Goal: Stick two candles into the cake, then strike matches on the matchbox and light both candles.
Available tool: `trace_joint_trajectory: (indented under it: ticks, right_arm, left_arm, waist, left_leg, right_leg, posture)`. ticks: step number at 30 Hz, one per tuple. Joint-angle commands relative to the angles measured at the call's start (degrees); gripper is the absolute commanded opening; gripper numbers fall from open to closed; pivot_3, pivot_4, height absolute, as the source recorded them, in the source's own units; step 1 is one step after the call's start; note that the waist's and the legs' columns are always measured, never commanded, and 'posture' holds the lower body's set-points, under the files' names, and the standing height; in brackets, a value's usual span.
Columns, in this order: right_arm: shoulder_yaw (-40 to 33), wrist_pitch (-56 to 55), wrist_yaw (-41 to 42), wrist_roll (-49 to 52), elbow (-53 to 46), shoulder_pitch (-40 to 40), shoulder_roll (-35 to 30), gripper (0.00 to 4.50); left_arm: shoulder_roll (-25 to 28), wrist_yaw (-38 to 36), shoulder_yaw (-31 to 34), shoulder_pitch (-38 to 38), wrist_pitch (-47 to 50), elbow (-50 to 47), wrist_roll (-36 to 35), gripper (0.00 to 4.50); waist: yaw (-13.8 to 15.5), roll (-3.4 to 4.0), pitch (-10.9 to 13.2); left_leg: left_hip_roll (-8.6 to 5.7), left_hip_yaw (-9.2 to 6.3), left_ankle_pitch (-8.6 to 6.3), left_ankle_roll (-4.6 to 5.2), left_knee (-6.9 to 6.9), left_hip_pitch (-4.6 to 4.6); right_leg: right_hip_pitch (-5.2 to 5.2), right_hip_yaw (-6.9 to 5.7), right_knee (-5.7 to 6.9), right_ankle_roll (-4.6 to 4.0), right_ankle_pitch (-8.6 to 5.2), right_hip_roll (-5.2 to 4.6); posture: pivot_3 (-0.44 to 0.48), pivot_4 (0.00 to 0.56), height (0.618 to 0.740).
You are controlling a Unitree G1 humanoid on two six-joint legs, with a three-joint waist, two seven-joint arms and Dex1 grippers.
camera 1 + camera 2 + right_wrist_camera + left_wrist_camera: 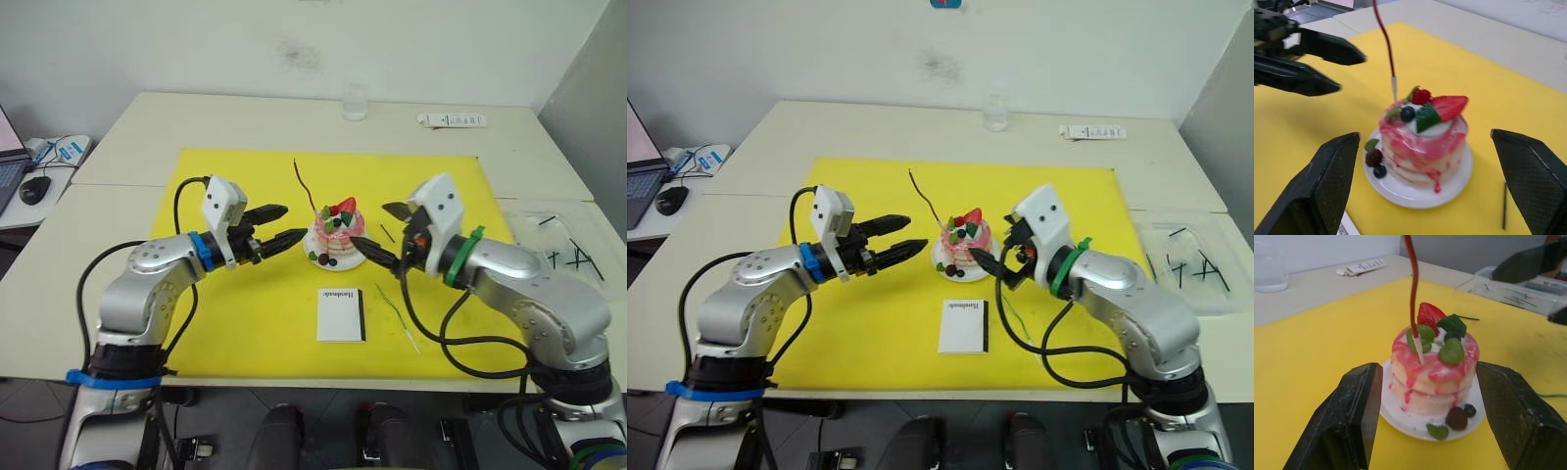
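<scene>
The pink cake (336,237) on its white plate (1415,423) sits mid-mat. A red-brown candle (306,186) stands in its top, leaning away to the far left. The green candle (396,311) lies flat on the mat, right of the white matchbox (341,315). One short dark match (385,233) lies just right of the cake. My left gripper (286,224) is open just left of the cake, holding nothing. My right gripper (388,235) is open just right of it, also holding nothing. Both wrist views frame the cake (1432,367) between the open fingers (1332,181).
The yellow mat (245,304) covers the table's middle. A clear tray (566,245) with several dark sticks sits at the right edge. A glass (354,101) and a white tube (453,119) stand at the back. A laptop and a mouse (34,188) are on the side desk, left.
</scene>
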Motion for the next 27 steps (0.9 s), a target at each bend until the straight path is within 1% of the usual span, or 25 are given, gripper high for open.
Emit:
trace_joint_trajectory:
  ticks: [1, 4, 8, 13, 18, 22, 25, 27]
  right_arm:
    - [-4.22, -1.62, 2.36, 0.66, 0.48, 1.38, -2.36, 4.5]
    - [-5.62, -2.94, 4.11, -0.24, 2.76, 3.3, -4.89, 4.5]
    - [-6.38, -5.21, 5.8, -2.58, 9.11, 4.93, -7.58, 4.5]
    - [-4.37, -9.11, 7.11, -7.39, 18.66, 4.02, -10.24, 4.5]
    - [-3.83, -11.37, 8.73, -9.34, 23.8, 1.67, -10.23, 4.5]
    - [-4.49, -9.32, 12.32, -7.21, 20.84, 2.45, -11.72, 4.5]
    - [-4.72, -5.88, 19.84, -0.6, 12.62, 6.61, -14.77, 4.5]
    - [-5.47, -3.15, 23.13, 3.95, 6.36, 11.21, -16.8, 4.5]
  left_arm:
    - [1.4, -0.55, 1.8, 2.41, 1.84, -7.85, -3.8, 3.72]
    - [1.9, -0.4, 1.27, 4.66, 3.5, -13.49, -6.17, 4.48]
    - [-0.16, 1.26, -2.0, 3.28, 2.36, -17.87, -6.05, 4.48]
    - [-3.34, 2.14, -5.51, -0.84, 1.02, -17.62, -5.28, 4.48]
    - [-3.38, 2.04, -6.09, -0.52, 0.58, -17.81, -5.66, 4.48]
    - [-1.79, 1.17, -5.12, 1.94, 1.05, -19.5, -7.04, 4.48]
    - [0.39, -0.79, -4.33, 4.89, 0.75, -21.08, -8.05, 4.48]
    - [2.58, -3.45, -4.46, 7.83, -0.71, -22.84, -7.92, 4.48]
  waist:
    - [0.01, 0.0, 0.0]
    - [0.0, 0.0, 0.0]
    - [0.06, 0.0, 0.0]
    - [0.09, 0.0, 0.0]
    - [-0.25, 0.0, 0.0]
    - [-0.21, 0.01, 0.0]
    - [-0.03, 0.01, 0.0]
    - [0.03, 0.01, 0.0]
  left_leg:
    - [0.0, 0.0, 0.0, 0.0, 0.0, 0.0]
    - [0.01, 0.01, 0.0, 0.0, 0.0, 0.01]
    - [-0.01, 0.02, 0.0, 0.0, 0.01, 0.04]
    - [-0.08, 0.05, 0.0, 0.0, 0.07, 0.08]
    - [-0.02, 0.15, 0.0, 0.0, 0.04, 0.11]
    - [0.06, 0.07, 0.0, 0.0, 0.0, 0.1]
    - [0.05, 0.06, 0.0, 0.0, 0.0, 0.08]
    - [0.05, 0.05, 0.0, 0.0, 0.0, 0.08]
  right_leg:
    - [0.0, 0.0, 0.0, 0.0, 0.0, 0.0]
    - [0.0, 0.01, 0.0, -0.01, 0.0, 0.01]
    - [0.02, 0.01, 0.02, -0.03, 0.02, 0.02]
    - [0.09, 0.05, 0.01, -0.01, 0.07, 0.11]
    - [0.08, 0.23, -0.01, 0.0, 0.07, 0.13]
    - [0.06, 0.15, -0.03, -0.03, 0.05, 0.21]
    - [0.05, 0.14, -0.05, -0.02, 0.05, 0.21]
    - [0.07, 0.13, -0.09, -0.02, 0.04, 0.19]
  posture:
    - [0.0, 0.15, 0.74]
    - [0.0, 0.15, 0.74]
    - [0.0, 0.15, 0.74]
    - [0.0, 0.15, 0.74]
    - [0.0, 0.15, 0.74]
    - [0.0, 0.15, 0.74]
    - [0.0, 0.15, 0.74]
    - [0.0, 0.15, 0.74]
